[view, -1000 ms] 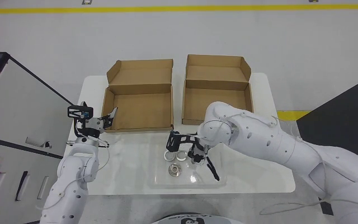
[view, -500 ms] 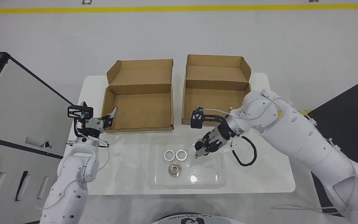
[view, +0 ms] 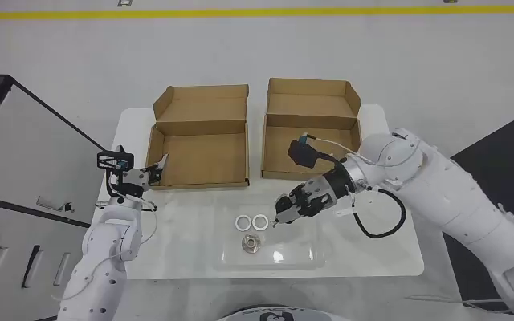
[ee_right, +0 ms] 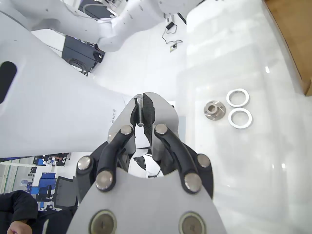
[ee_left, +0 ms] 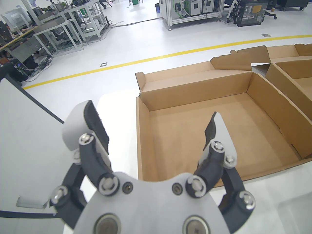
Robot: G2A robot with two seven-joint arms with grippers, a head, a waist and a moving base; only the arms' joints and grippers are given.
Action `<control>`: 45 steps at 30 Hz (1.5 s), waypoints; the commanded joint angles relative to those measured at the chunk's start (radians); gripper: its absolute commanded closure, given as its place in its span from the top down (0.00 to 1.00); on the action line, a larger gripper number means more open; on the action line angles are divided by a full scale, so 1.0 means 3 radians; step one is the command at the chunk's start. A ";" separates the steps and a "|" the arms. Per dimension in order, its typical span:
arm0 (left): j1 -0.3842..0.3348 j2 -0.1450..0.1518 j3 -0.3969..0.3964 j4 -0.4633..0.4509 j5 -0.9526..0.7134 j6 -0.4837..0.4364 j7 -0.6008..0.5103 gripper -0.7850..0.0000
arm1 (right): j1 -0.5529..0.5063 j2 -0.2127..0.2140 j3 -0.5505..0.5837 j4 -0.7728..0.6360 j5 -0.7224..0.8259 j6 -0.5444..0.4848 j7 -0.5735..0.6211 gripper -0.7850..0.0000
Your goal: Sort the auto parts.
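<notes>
My right gripper (ee_right: pixel 141 110) is shut on a threaded metal bolt (ee_right: pixel 139 113), held lengthwise between the pads. From above, the right gripper (view: pixel 281 213) hangs over the clear tray (view: pixel 299 255), just right of the parts. Two white rings (view: pixel 250 221) and a metal flanged bushing (view: pixel 250 242) lie in the tray; the rings (ee_right: pixel 238 108) and bushing (ee_right: pixel 214 110) also appear in the right wrist view. My left gripper (ee_left: pixel 156 125) stands open and holds nothing, at the left edge of the left cardboard box (ee_left: pixel 209 132), and shows from above as the left gripper (view: pixel 152 170).
Two open cardboard boxes sit at the back of the white table (view: pixel 185 229): the left box (view: pixel 201 156) and the right box (view: pixel 309 144), both with bare floors. A dark panel (view: pixel 32 120) stands off the table's right side.
The right arm has lifted out of the tray with the bolt and turned its wrist, its gripper now above the tray's right part. The left arm has not moved.
</notes>
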 commanded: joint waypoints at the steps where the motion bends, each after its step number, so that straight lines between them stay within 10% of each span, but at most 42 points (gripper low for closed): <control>1: 0.0000 0.0000 0.0000 0.0000 0.0000 0.0000 0.0000 1.00 | 0.0064 -0.0002 -0.0066 -0.0009 0.0143 -0.0086 -0.0086 0.00; 36: 0.0000 0.0000 0.0000 0.0000 0.0000 0.0000 0.0000 1.00 | 0.0348 -0.0067 -0.0359 -0.0065 0.0654 -0.0449 -0.0515 0.00; 45: 0.0000 0.0000 0.0000 0.0000 0.0000 0.0000 0.0000 1.00 | 0.0183 -0.0129 -0.0113 -0.0254 0.1466 -0.0612 -0.0614 0.00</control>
